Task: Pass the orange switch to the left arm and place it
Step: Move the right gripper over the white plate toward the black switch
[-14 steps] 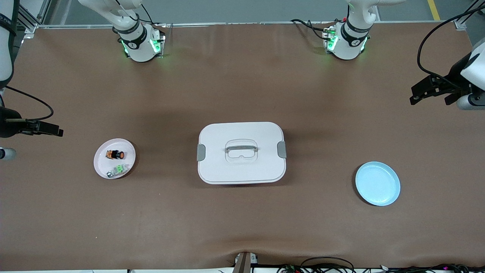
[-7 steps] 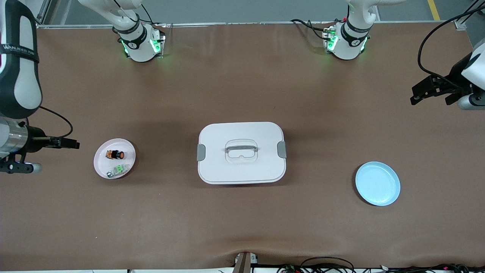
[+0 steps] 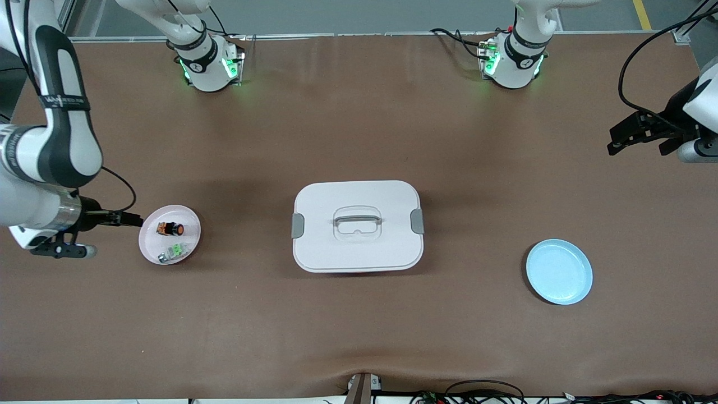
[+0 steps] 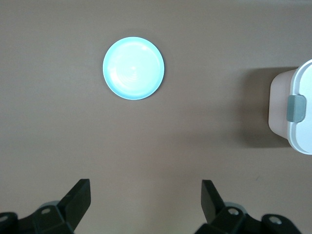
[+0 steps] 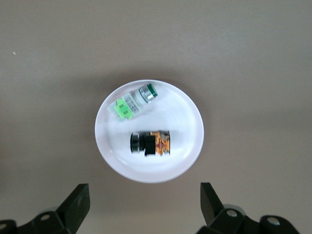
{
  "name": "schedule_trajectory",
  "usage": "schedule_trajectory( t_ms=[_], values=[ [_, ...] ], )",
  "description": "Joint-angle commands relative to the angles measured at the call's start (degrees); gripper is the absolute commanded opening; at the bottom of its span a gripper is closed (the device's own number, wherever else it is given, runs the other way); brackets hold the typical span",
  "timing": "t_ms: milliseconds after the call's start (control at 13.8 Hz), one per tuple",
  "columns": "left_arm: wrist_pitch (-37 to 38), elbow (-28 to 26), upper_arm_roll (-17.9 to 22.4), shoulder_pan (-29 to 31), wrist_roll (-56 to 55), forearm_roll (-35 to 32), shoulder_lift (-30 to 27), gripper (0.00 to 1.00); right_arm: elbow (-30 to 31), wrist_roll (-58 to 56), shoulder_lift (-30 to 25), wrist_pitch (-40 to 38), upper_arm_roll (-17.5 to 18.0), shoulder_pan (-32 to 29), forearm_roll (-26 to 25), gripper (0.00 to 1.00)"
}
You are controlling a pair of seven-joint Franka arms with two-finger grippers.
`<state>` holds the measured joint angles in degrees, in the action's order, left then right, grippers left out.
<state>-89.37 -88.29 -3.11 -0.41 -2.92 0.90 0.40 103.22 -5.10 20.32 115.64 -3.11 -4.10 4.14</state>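
Observation:
The orange switch lies on its side on a small pink plate toward the right arm's end of the table. In the right wrist view the switch lies in the plate's middle. My right gripper is open and empty, over the table just beside the plate's rim; its open jaws stand just short of the plate. The white box stands shut at the table's middle. My left gripper is open and empty, over bare table at the left arm's end.
A green-and-silver component lies on the pink plate beside the switch, nearer to the front camera; it also shows in the right wrist view. A blue plate sits toward the left arm's end; the left wrist view shows it and the box's end.
My right arm has swung in from the table's end, bringing its gripper up to the pink plate's rim. The left arm has stayed almost still.

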Motion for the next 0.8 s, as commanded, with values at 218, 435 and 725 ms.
schedule_trajectory(
  t_ms=[218, 435, 725],
  values=[
    [1.2, 1.4, -0.4, 0.2, 0.2, -1.1, 0.3, 1.0, 11.7, -2.6, -0.5, 15.2, 0.5, 0.7, 1.5, 1.0],
    [1.2, 1.3, -0.4, 0.1, 0.2, -1.0, 0.3, 1.0, 12.5, -2.6, 1.9, 18.6, 0.4, 1.5, 1.5, 1.0],
    [1.2, 1.3, -0.4, 0.1, 0.2, -0.9, 0.3, 1.0, 12.5, -2.6, 5.2, 21.2, 0.5, 1.5, 1.5, 1.0]
  ],
)
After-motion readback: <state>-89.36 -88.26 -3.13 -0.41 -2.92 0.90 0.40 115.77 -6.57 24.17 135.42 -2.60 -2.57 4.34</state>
